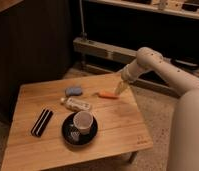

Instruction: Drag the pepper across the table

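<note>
The pepper [107, 95] is a slim orange-red tapered thing lying on the far right part of the light-brown wooden table [118, 130]. My gripper [119, 89] hangs at the end of the white arm, just right of and well above the pepper's thicker end. Its pale fingers point down and left toward the table top and stand open, with nothing between them.
A white tube-shaped packet [77, 104] and a blue-grey object [73, 91] lie left of the pepper. A cup [83, 120] stands on a dark plate [69, 136] near the front. A black flat object [42, 122] lies at the left. Metal shelving stands behind.
</note>
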Controlling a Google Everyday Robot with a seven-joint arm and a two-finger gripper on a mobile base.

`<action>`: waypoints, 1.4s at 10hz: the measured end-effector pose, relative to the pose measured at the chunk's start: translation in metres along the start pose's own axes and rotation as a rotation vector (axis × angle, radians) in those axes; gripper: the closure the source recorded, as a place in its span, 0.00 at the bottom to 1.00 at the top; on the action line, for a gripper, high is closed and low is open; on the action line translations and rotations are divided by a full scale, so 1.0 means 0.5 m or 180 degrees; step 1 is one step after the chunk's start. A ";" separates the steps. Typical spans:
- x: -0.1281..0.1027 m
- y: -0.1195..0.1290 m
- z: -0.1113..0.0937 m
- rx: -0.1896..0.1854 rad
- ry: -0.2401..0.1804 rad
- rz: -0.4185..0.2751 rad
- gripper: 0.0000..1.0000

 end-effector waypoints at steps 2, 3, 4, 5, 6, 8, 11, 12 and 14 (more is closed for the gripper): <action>0.015 0.014 0.030 0.0000 -0.0056 0.0047 0.20; 0.016 0.018 0.041 0.0007 -0.0062 0.0056 0.20; 0.021 0.024 0.060 0.0015 -0.0041 0.0083 0.20; 0.030 0.030 0.078 0.0017 -0.0004 0.0115 0.20; 0.036 0.032 0.087 0.0015 0.0017 0.0138 0.20; 0.040 0.027 0.101 0.0008 0.0051 0.0193 0.25; 0.043 0.015 0.126 -0.0066 0.0082 0.0242 0.57; 0.043 0.012 0.133 -0.0087 0.0098 0.0243 0.64; 0.046 0.007 0.153 -0.0144 0.0150 0.0227 0.70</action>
